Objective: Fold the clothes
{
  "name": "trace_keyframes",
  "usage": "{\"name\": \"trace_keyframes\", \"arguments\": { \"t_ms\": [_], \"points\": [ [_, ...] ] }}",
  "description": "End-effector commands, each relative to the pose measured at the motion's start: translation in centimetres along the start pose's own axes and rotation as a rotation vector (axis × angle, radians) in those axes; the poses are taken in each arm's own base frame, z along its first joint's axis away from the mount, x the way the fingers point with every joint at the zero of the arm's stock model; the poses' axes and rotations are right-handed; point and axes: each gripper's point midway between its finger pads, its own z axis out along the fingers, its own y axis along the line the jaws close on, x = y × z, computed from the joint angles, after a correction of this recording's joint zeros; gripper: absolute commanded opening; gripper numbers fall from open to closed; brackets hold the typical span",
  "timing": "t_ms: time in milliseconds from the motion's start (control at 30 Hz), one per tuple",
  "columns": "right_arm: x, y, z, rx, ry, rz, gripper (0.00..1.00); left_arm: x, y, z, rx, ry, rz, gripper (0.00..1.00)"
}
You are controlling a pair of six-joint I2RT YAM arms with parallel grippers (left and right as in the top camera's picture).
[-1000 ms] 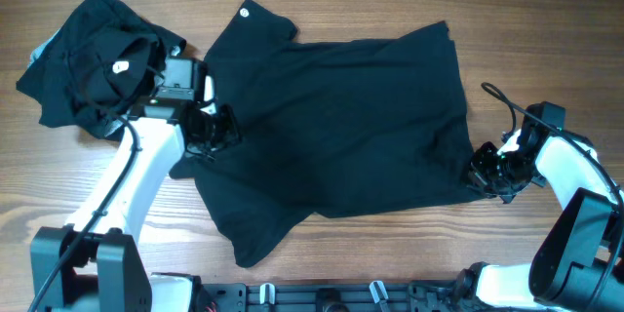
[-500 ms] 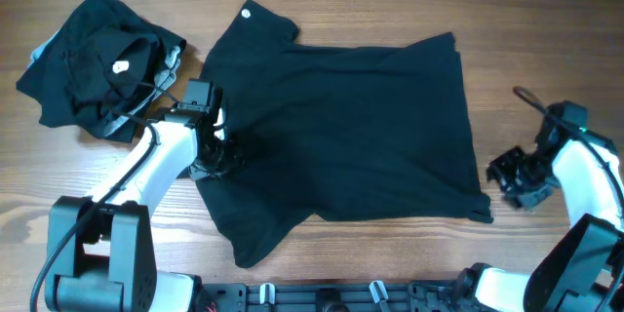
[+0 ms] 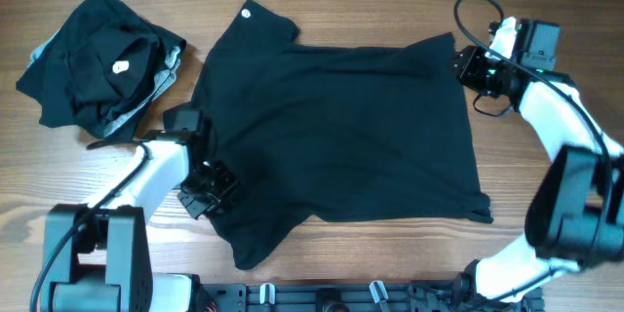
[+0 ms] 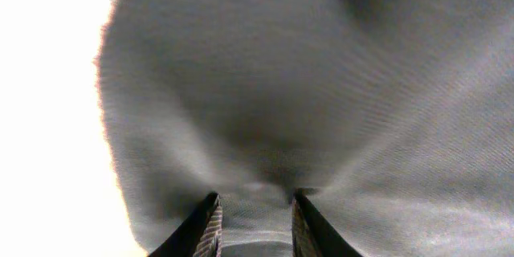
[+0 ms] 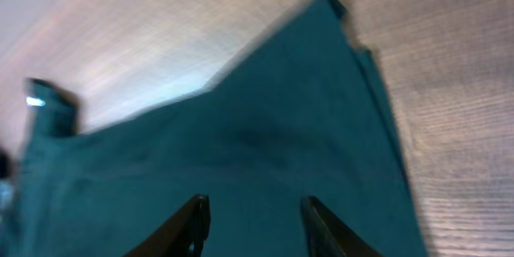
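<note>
A large black shirt [image 3: 341,127] is being observed lying spread mostly flat across the middle of the wooden worktop [image 3: 370,0], with a small white mark [image 3: 246,14] showing at its far-left corner. A crumpled pile of black garments [image 3: 83,68], showing grey trim and a small white label [image 3: 122,67], is being noted at the far-left of the worktop, just beside the shirt and apart from both arms. The left end effector [image 3: 210,187] is being seen at the shirt's left edge, near the front-left corner. In the left wrist view its fingers [image 4: 205,229] are being pressed against a gathered ridge of the fabric, with creases running out from the gap between them, but it is being recorded as not clamped on the shirt. The right end effector [image 3: 468,66] is being seen at the far-right corner of the shirt, over the fabric's edge. In the right wrist view, which is blurred, its fingers [image 5: 193,221] are being held apart above the cloth with nothing gripped between them; whether they are touching the cloth cannot be told. A black cable [image 3: 473,5] is being seen looping over the worktop beside the right wrist.
</note>
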Motion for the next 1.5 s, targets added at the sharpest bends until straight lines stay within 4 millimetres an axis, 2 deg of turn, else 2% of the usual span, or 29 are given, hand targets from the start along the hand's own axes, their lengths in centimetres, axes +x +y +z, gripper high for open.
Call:
{"name": "trace_keyframes", "arguments": {
  "t_ms": [0, 133, 167, 200, 233, 267, 367, 433, 500, 533, 567, 600, 667, 700, 733, 767, 800, 833, 867, 900, 933, 1000, 1067, 1133, 1200, 1233, 1300, 1400, 1467],
  "points": [
    [0.6, -2.8, 3.8, 0.046, 0.013, 0.013, 0.49, -0.6, 3.4, 1.0, -0.050, 0.039, -0.166, 0.29],
    [3.0, -5.3, 7.0, 0.080, 0.074, 0.038, 0.52, -1.2, 3.8, 0.8, -0.027, 0.041, -0.206, 0.30],
    [3.4, -6.2, 7.4, 0.114, 0.082, 0.045, 0.45, -1.3, 3.7, 0.7, -0.021, 0.040, -0.208, 0.30],
    [3.6, -7.4, 7.5, 0.170, 0.080, 0.051, 0.27, -1.3, 3.7, 0.7, -0.019, 0.037, -0.207, 0.30],
    [3.4, -9.8, 6.9, 0.306, 0.055, 0.100, 0.05, -1.4, 3.6, 0.7, -0.018, 0.037, -0.207, 0.30],
    [3.1, -12.2, 5.5, 0.449, 0.026, 0.183, 0.04, -1.3, 3.6, 0.7, -0.016, 0.040, -0.207, 0.30],
    [2.1, -14.1, 3.0, 0.576, 0.027, 0.222, 0.04, -1.4, 3.0, 0.6, 0.013, 0.044, -0.175, 0.31],
    [0.7, -13.4, 1.5, 0.584, -0.011, 0.222, 0.04, -1.8, 2.2, 0.3, 0.048, 0.040, -0.142, 0.36],
    [-1.4, -11.7, -0.7, 0.560, -0.082, 0.214, 0.06, -2.4, 1.2, -0.5, 0.081, 0.029, -0.101, 0.38],
    [-2.2, -11.0, -1.5, 0.550, -0.109, 0.207, 0.18, -2.4, 0.6, -1.0, 0.104, 0.035, -0.069, 0.38],
    [-3.5, -9.8, -3.1, 0.527, -0.156, 0.191, 0.34, -2.4, -0.4, -2.0, 0.140, 0.045, -0.018, 0.38],
    [-4.9, -7.3, -4.6, 0.443, -0.185, 0.120, 0.38, -2.5, -1.3, -3.2, 0.169, 0.040, 0.042, 0.39],
    [-5.8, -3.5, -6.1, 0.290, -0.204, 0.082, 0.41, -3.4, -3.0, -6.8, 0.207, -0.029, 0.164, 0.39],
    [-5.2, -2.2, -6.5, 0.233, -0.177, 0.083, 0.41, -4.2, -4.4, -9.1, 0.240, -0.091, 0.223, 0.39],
    [-3.9, -1.6, -6.3, 0.197, -0.119, 0.100, 0.40, -4.7, -5.4, -10.8, 0.266, -0.145, 0.272, 0.39],
    [-1.5, -1.9, -6.0, 0.201, -0.028, 0.162, 0.34, -5.7, -7.3, -13.4, 0.308, -0.237, 0.355, 0.39],
    [0.1, -2.4, -5.8, 0.221, 0.033, 0.191, 0.25, -6.4, -8.7, -15.1, 0.336, -0.308, 0.417, 0.38],
    [3.4, -3.4, -5.5, 0.260, 0.148, 0.240, 0.16, -7.6, -11.0, -16.9, 0.383, -0.416, 0.503, 0.35],
    [6.6, -4.5, -4.9, 0.299, 0.244, 0.316, 0.14, -8.9, -13.3, -17.9, 0.427, -0.511, 0.565, 0.34],
    [8.0, -5.0, -4.5, 0.313, 0.283, 0.338, 0.10, -9.4, -14.5, -18.2, 0.444, -0.550, 0.602, 0.34],
    [9.5, -5.7, -3.9, 0.331, 0.317, 0.379, 0.06, -10.2, -15.9, -18.2, 0.464, -0.586, 0.633, 0.34],
    [12.0, -6.8, -2.8, 0.369, 0.372, 0.452, 0.04, -12.0, -18.1, -17.3, 0.484, -0.635, 0.678, 0.33],
    [13.7, -8.7, -2.8, 0.482, 0.384, 0.546, 0.04, -14.3, -19.5, -15.4, 0.472, -0.664, 0.708, 0.33],
    [14.8, -11.4, -3.8, 0.648, 0.352, 0.577, 0.04, -15.8, -20.2, -13.5, 0.463, -0.672, 0.734, 0.34],
    [15.1, -14.7, -6.5, 0.859, 0.311, 0.581, 0.04, -17.0, -20.8, -12.0, 0.445, -0.689, 0.783, 0.34],
    [15.3, -15.4, -7.3, 0.887, 0.315, 0.597, 0.04, -17.4, -21.0, -11.5, 0.441, -0.695, 0.799, 0.34],
    [15.0, -15.8, -7.8, 0.864, 0.332, 0.615, 0.05, -18.3, -21.6, -10.3, 0.442, -0.708, 0.810, 0.34],
    [13.0, -13.8, -7.1, 0.717, 0.368, 0.485, 0.07, -19.9, -22.0, -7.4, 0.437, -0.703, 0.802, 0.36],
    [11.5, -12.8, -8.1, 0.684, 0.317, 0.453, 0.10, -19.1, -22.7, -6.3, 0.463, -0.667, 0.825, 0.34]
  ]
}}
